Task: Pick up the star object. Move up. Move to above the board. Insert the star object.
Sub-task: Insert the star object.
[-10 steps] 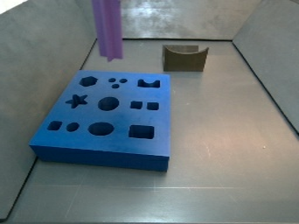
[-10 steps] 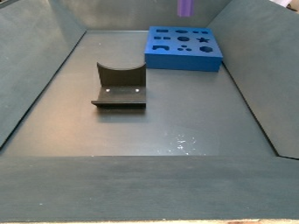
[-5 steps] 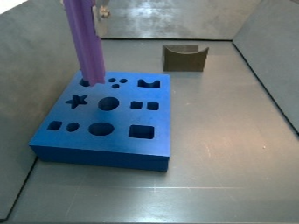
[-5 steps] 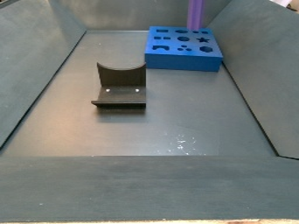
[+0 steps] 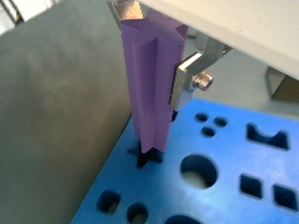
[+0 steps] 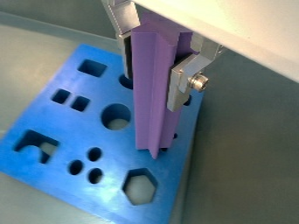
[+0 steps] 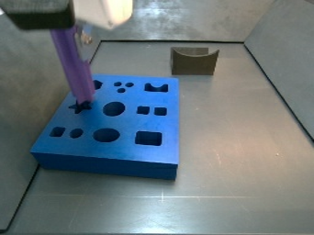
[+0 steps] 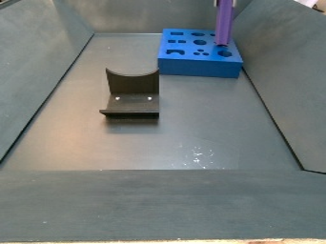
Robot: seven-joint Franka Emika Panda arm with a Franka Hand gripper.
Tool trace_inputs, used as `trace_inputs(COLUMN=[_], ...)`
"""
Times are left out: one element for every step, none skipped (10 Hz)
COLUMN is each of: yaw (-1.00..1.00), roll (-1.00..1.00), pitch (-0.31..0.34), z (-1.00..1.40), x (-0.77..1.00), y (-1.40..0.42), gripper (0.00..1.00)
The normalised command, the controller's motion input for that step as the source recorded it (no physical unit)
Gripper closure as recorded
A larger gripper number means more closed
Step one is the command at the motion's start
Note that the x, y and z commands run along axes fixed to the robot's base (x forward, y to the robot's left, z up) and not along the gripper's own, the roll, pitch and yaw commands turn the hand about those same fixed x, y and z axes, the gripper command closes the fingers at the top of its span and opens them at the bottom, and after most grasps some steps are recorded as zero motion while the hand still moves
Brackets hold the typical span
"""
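The star object (image 7: 72, 66) is a tall purple prism, held upright over the board (image 7: 128, 124), a flat blue slab with several cut-out holes. My gripper (image 7: 72, 39) is shut on the prism's upper part. In both wrist views silver fingers (image 5: 187, 77) (image 6: 183, 83) press its sides. The star object (image 5: 149, 96) (image 6: 158, 96) has its lower end at the star-shaped hole (image 7: 81, 106) near the board's edge, and looks not yet entered. In a side view only the prism (image 8: 224, 24) shows above the board (image 8: 197, 67); the gripper is out of frame there.
The dark fixture (image 7: 194, 61) (image 8: 130, 93) stands on the grey floor, away from the board. Sloping grey walls (image 7: 25, 110) close in the work area, one near the board's star-hole side.
The star object has come down with my gripper, from well above the board to its star-shaped hole. The gripper body has dropped into a side view.
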Motion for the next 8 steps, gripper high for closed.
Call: trace_inputs(yaw=[0.2,0.08,0.0,0.0,0.0,0.12,0.61,0.79], roll=[-0.5,0.0,0.0,-0.16,-0.32,-0.18,-0.32,-0.33], pitch=[0.019,0.0,0.0,-0.006,0.0,-0.01,0.0,0.0], z=[0.0,0.0,-0.03,-0.37,-0.41,-0.12,0.0,-0.1], x=[-0.23,-0.06,0.0,-0.07,-0.08,0.0,-0.02,-0.22], y=[0.0,0.0,0.0,-0.2,-0.3,0.0,0.22,0.08], gripper=[1.0,1.0,1.0,1.0,1.0,1.0,1.0,1.0])
